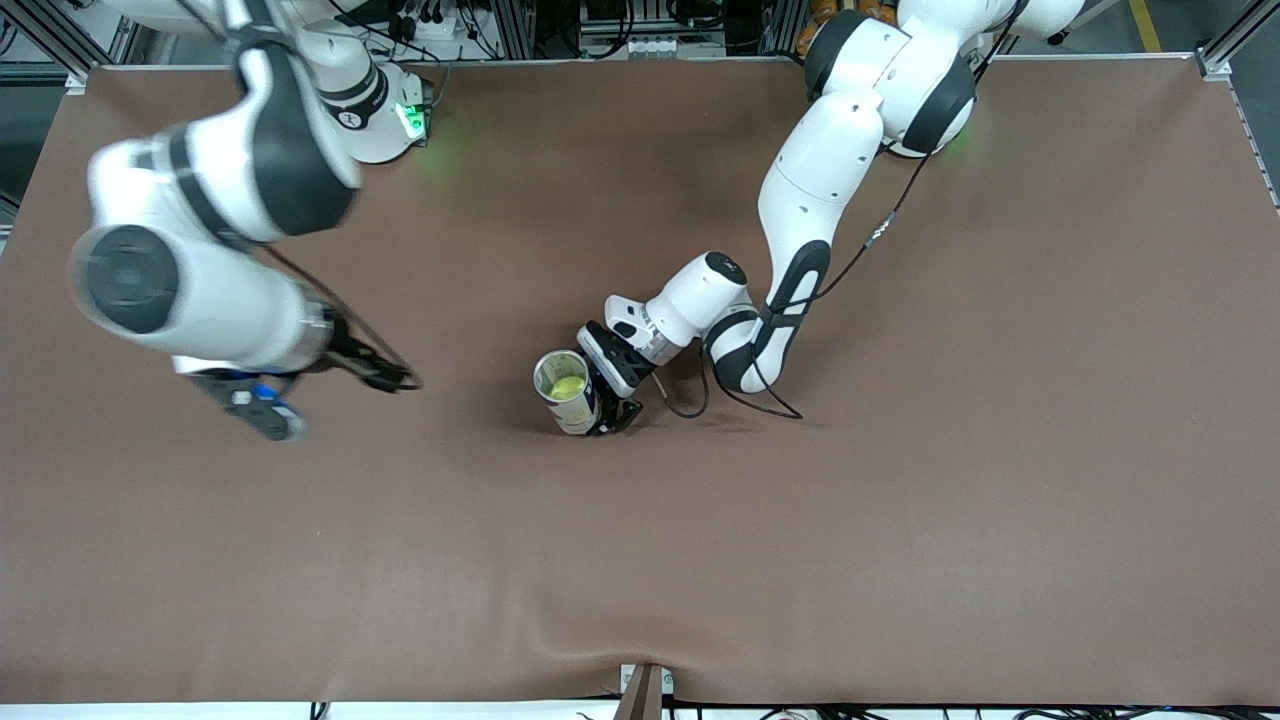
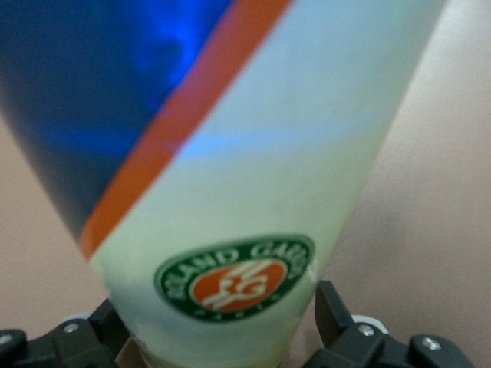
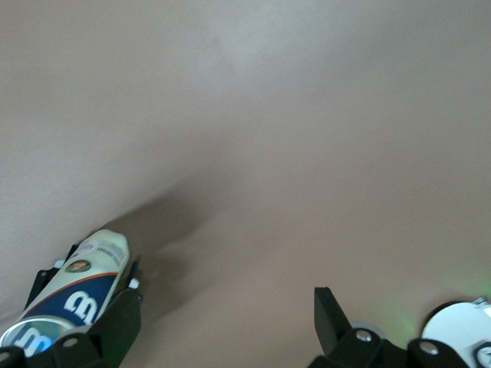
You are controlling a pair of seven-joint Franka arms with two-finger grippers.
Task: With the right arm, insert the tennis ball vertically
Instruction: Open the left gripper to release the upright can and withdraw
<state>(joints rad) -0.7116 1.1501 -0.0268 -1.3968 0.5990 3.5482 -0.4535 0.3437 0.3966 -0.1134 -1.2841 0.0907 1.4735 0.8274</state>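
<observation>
The left gripper [image 1: 603, 405] is open around the can [image 1: 566, 392], which stands upright near the table's [image 1: 900, 520] middle. The ball [image 1: 567, 385] sits inside the can. The right gripper [image 1: 262, 408] hangs over bare table toward the right arm's end, fingers [image 3: 331, 310] spread and seemingly holding nothing

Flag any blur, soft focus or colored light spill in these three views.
Front view: the right arm and right gripper are smeared by motion; green light spills on the table near one base. Left wrist view: the tennis ball can, standing between the left gripper fingers, fills the frame out of focus. Right wrist view: faint green light spill at lower right, with the can's soft shadow.
</observation>
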